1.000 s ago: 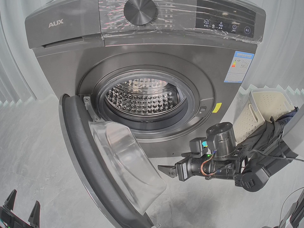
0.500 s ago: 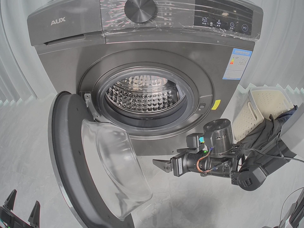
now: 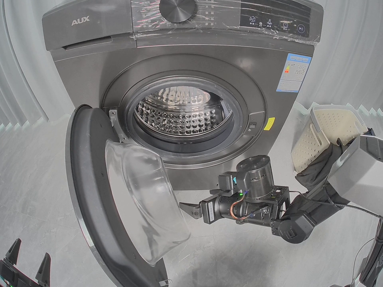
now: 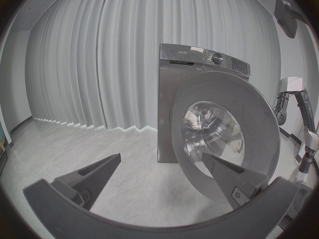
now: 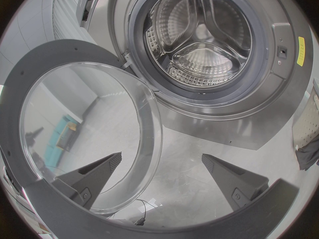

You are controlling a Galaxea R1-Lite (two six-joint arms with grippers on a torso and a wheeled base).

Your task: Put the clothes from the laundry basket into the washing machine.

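Washing machine (image 3: 91,72) drum (image 3: 177,116) shows bare steel; dark clothes (image 3: 319,168) drape over the laundry basket (image 3: 319,140). The open door (image 3: 85,180) stands just beside your right gripper (image 5: 161,155); its jaws and your left gripper's (image 4: 160,155) are spread, released.

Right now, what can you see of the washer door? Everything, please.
The door is round: a dark grey ring around a clear bulging glass bowl. It stands wide open, hanging from a metal hinge on the left of the washer opening. The open right gripper is close beside the bowl; nothing visibly touches it.
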